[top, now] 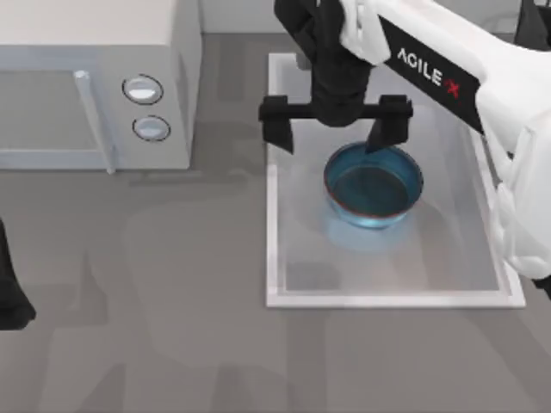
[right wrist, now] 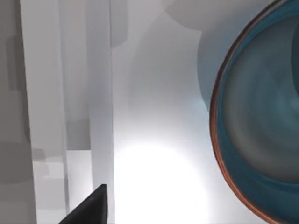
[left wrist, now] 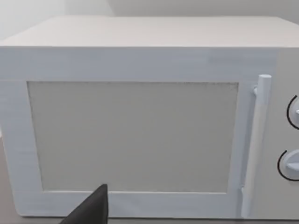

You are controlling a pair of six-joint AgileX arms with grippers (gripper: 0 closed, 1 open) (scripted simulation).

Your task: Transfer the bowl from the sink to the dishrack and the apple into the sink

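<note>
Reaching over the large white recessed sink [top: 274, 215], the right gripper [top: 336, 127] is hovering above the round deep-blue bowl [top: 373, 186], fingers spread wide, one tip over the bowl's far rim, the other outside it to the left. The bowl is sitting upright in the sink's middle, mouth up; being round, it has no long axis. To grasp well, the arm probably needs to lower with one finger inside the wall and one outside. The left gripper [top: 13, 297] is parked by the worktop's left edge, facing the white microwave [left wrist: 140, 121]; its fingers' state is unclear.
</note>
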